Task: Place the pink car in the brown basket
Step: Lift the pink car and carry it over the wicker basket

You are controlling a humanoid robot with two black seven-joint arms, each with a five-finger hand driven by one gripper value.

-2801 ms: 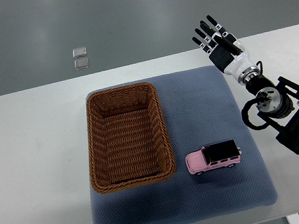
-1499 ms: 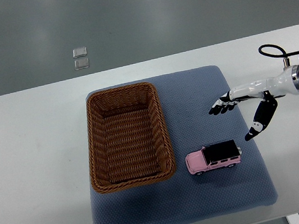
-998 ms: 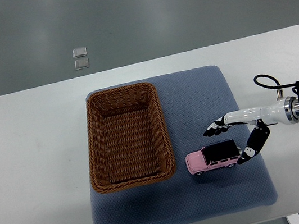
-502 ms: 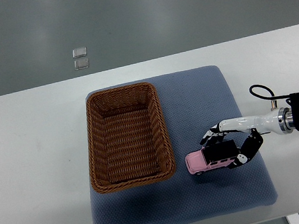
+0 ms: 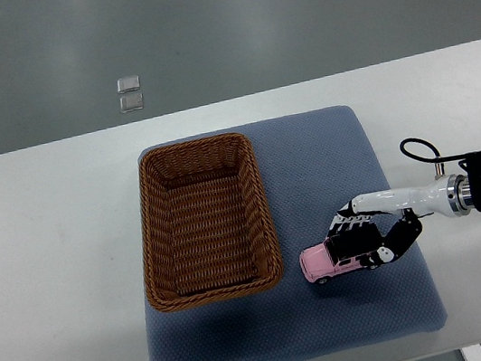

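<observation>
**A:** Starting at the left: the basket [image 5: 206,220] sits on the blue mat [image 5: 311,160] with nothing in it that I can see. So the placing itself isn't done.

**B:** Agreed. Move right and there's the car [image 5: 334,260], held barely off the mat, just beside the basket's near right corner but not touching it.

**A:** And the right hand [image 5: 373,235] is on it. Arm comes in from the right edge, fingers [image 5: 345,216] draped over the black roof on the far side, thumb [image 5: 395,243] hooked round the rear end.

**B:** Curled around the car, then. I'd call that a grip on it, though whether it's firm I can't say from up here.

**A:** Fair. The car looks just lifted, tilted, its shadow coming away underneath.

**B:** So, by my reckoning: reach done, grasp made, lift just begun. Left to do: lift higher, carry left over the rim, let go inside.

**A:** Short trip, at least. The rim is the one thing to clear.

**B:** No left arm in sight.
</observation>
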